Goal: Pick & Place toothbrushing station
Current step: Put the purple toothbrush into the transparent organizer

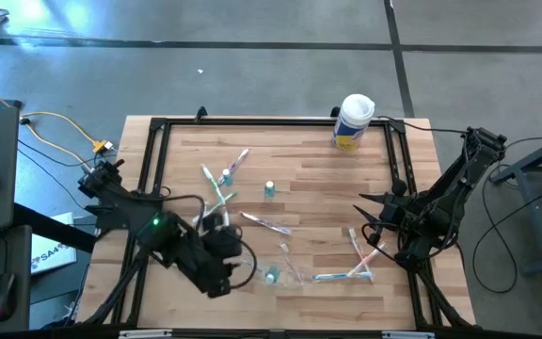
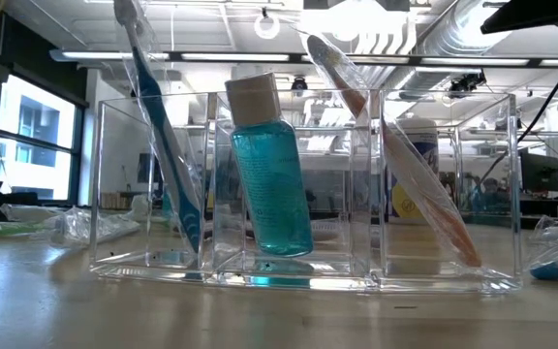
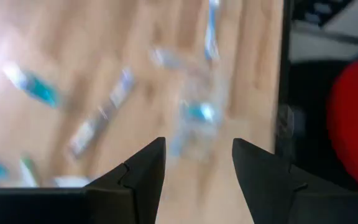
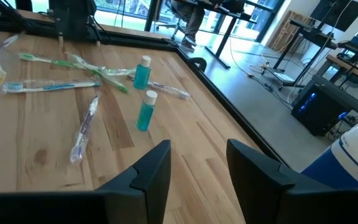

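Observation:
The small clear plastic holder (image 2: pixel 303 189) stands near the table's front edge (image 1: pixel 285 273). A blue toothbrush (image 2: pixel 168 145) leans in one end compartment. A teal bottle (image 2: pixel 269 165) leans in the middle one, and a pink-orange toothbrush (image 2: pixel 405 165) leans in the other end. Loose wrapped toothbrushes lie at left centre (image 1: pixel 219 181), mid-table (image 1: pixel 266 223) and front right (image 1: pixel 356 259). Another teal bottle (image 1: pixel 269 188) stands mid-table. My left gripper (image 1: pixel 233 264) hangs open just left of the holder, slanting down, its fingers (image 3: pixel 145 171) empty. My right gripper (image 1: pixel 363 218) waits open at the right.
A large white canister with a yellow label (image 1: pixel 353 121) stands at the table's far edge. A black frame (image 1: pixel 158 127) rims the table. In the right wrist view, two teal bottles (image 4: pixel 145 93) and several toothbrushes (image 4: pixel 73 65) lie ahead on bare wood.

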{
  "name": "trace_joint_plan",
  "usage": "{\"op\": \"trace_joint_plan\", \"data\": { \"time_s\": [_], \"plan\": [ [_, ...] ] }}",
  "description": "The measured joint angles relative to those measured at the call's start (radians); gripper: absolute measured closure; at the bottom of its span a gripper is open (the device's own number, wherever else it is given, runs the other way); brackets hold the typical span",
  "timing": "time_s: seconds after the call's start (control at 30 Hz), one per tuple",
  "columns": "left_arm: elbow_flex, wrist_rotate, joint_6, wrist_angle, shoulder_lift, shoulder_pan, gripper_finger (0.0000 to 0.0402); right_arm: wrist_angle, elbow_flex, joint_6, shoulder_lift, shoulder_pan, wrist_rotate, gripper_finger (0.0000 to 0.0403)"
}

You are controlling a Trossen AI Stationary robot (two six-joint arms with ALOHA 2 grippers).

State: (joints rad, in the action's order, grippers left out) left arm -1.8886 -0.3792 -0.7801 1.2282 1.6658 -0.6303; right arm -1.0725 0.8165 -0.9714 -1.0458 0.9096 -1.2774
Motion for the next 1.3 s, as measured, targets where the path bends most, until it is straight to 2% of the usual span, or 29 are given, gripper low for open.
{"op": "trace_joint_plan", "data": {
  "time_s": [0.13, 0.3, 0.43, 0.6, 0.87, 0.97, 1.07, 1.3],
  "plan": [
    [0.002, 0.113, -0.146, 0.071, 0.018, -0.045, 0.0215, 0.0, 0.0, 0.0, 0.0, 0.0, 0.0, 0.0254],
    [0.003, 0.062, -0.228, 0.21, 0.055, -0.119, 0.0215, 0.006, 0.0, -0.003, 0.0, 0.0, 0.0, 0.0254],
    [0.004, 0.061, -0.311, 0.308, 0.094, -0.16, 0.0215, 0.008, 0.0, -0.003, 0.0, 0.0, -0.001, 0.0254],
    [0.047, 0.031, -0.328, 0.279, 0.148, -0.194, 0.0215, 0.007, 0.0, -0.002, 0.0, 0.0, -0.002, 0.0254],
    [0.218, 0.15, -0.403, 0.252, 0.168, -0.215, 0.0215, 0.008, 0.0, 0.007, 0.0, 0.0, -0.006, 0.0254],
    [0.268, 0.201, -0.392, 0.227, 0.167, -0.214, 0.0215, 0.008, 0.0, 0.007, 0.0, 0.0, -0.007, 0.0254],
    [0.318, 0.273, -0.294, 0.164, 0.167, -0.214, 0.0215, 0.008, 0.0, 0.007, 0.0, 0.0, -0.008, 0.0254],
    [0.405, 0.274, -0.237, 0.156, 0.167, -0.214, 0.0215, 0.008, 0.0, 0.008, 0.0, 0.0, -0.031, 0.0254]
  ]
}}
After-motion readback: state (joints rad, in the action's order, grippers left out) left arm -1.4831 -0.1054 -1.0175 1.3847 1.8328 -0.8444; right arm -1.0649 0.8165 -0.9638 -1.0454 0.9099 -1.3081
